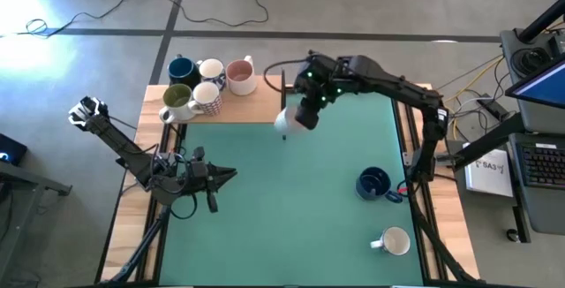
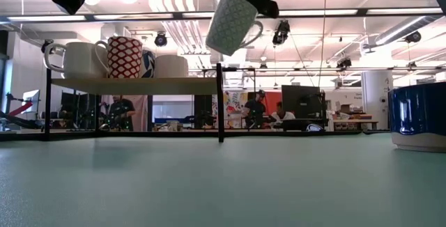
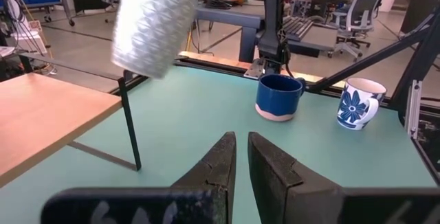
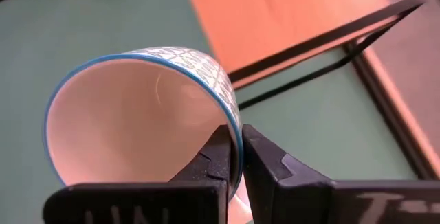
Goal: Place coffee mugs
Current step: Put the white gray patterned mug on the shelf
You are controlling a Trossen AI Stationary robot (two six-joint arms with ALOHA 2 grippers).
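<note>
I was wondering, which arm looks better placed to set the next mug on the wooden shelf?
The right. Its end effector is already shut on the rim of the patterned mug, held tilted in the air beside the wooden shelf. The left end effector hangs still in the air, shut and empty, farther off.

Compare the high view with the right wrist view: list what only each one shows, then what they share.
Only the high view: five ceramic mugs grouped on the wooden shelf, a dark blue handled mug and a white handled mug on the green table mat, and the left claw waiting, shut, over the mat's left side.

Only the right wrist view: the cream inside and blue rim of the patterned mug, with the claw's fingers pinching its wall.

Both: the right claw shut on that patterned mug, tilted, beside the shelf's black metal frame.
</note>
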